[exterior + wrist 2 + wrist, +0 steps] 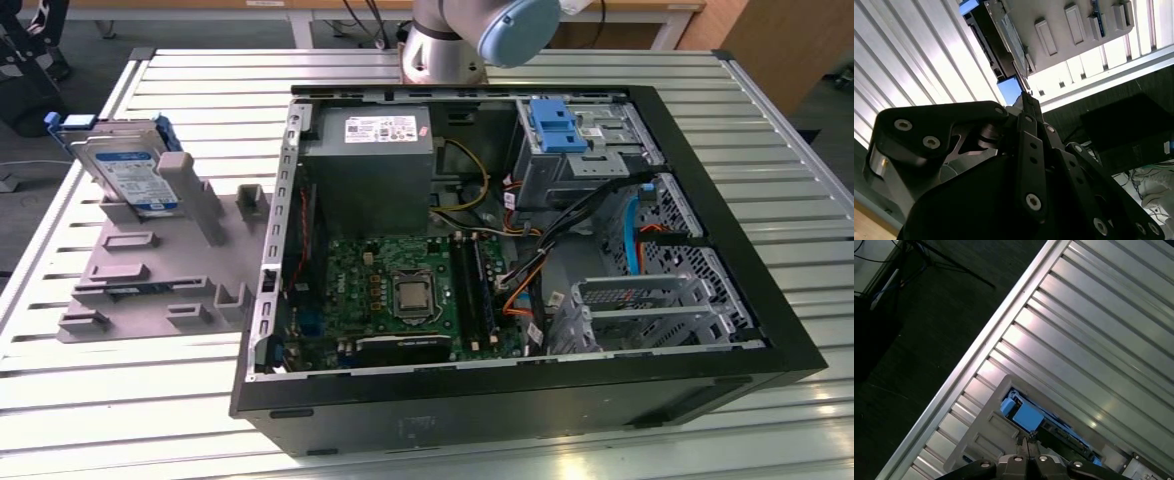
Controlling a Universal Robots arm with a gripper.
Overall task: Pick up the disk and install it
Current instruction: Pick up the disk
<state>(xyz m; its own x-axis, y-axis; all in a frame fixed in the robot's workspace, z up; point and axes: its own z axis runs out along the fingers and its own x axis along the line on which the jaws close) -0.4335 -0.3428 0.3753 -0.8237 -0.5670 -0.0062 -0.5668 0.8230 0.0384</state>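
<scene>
In the exterior view, bright, uneven overhead light falls on the slatted metal table point(187, 90), whose ridges glare white in places. The open computer case point(534, 405) is dimmer inside, and its walls throw shade over the motherboard point(400, 290). In the second wrist view the table's slats burn out almost to white. The gripper point(1026, 100) stands against them as a black, backlit mass with small glints on its screws point(1033, 201). In the first wrist view, bright streaks of reflection run along the slats, while the floor point(914, 340) beyond the table's edge lies in deep gloom.
</scene>
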